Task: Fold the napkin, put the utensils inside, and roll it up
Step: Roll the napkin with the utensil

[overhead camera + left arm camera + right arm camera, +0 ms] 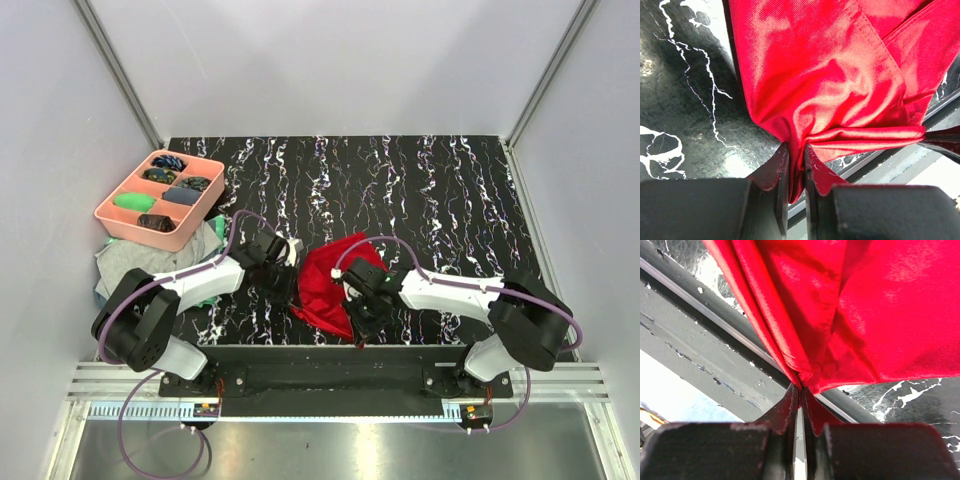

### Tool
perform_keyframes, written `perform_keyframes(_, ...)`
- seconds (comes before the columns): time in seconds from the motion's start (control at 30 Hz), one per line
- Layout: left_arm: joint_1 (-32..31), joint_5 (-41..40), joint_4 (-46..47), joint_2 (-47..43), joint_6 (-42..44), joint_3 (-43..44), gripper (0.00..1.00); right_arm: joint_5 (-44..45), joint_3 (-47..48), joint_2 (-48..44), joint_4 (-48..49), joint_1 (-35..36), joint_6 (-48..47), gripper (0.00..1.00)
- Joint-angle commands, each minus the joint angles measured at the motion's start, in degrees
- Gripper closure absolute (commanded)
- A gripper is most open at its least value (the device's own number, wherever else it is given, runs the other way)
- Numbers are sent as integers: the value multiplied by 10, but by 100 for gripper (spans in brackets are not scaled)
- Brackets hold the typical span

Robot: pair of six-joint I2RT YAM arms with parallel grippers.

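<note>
— So, what is the left gripper (pixel 796 157) doing?

— It is pinching a bunched fold of the napkin (pixel 825 80); the jaws are standing nearly together with red cloth squeezed between them. From those fingertips the cloth is fanning out toward twelve and two o'clock in the left wrist view, with a hemmed edge running across it.

— And the right gripper (pixel 800 392)?

— It is clamping the napkin too, its jaws closed on a tight gather of the cloth. From there the fabric is spreading up toward twelve and one o'clock, hanging over the dark rail at the table's near edge.

— Where is the napkin lying overall?

— In the overhead view it is sitting crumpled between the two grippers, at the near edge of the black marbled table (pixel 420 190), with the left gripper at its nine o'clock side and the right gripper at its four o'clock side.

— Anything else around?

— A pink tray (pixel 122 218) is sitting at ten o'clock from the napkin, well apart, with a pile of cloths (pixel 125 258) just below it.
</note>
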Motion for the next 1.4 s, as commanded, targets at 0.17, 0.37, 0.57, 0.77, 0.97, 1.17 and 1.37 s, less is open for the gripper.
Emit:
perform_keyframes(0.17, 3, -20, -35, 15, 24, 19, 100, 40, 41, -11, -69, -18, 14, 75)
perform_keyframes(0.37, 3, 2, -65, 42, 28, 40, 100, 202, 128, -74, -52, 54, -14, 52)
perform_keyframes(0.57, 3, 25, -66, 58, 20, 49, 100, 385, 161, -10, 48, 167, -66, 45)
perform_keyframes(0.77, 4, 35, -65, 72, 19, 52, 100, 498, 188, 114, 129, 241, -115, 44)
perform_keyframes(0.97, 5, 43, -65, 81, 20, 57, 100, 524, 179, 167, 171, 260, -118, 46)
perform_keyframes(1.17, 5, 43, -65, 86, 21, 59, 100, 498, 165, 185, 188, 261, -121, 52)
perform_keyframes(1.37, 6, 50, -65, 88, 25, 58, 100, 511, 158, 208, 184, 259, -109, 54)
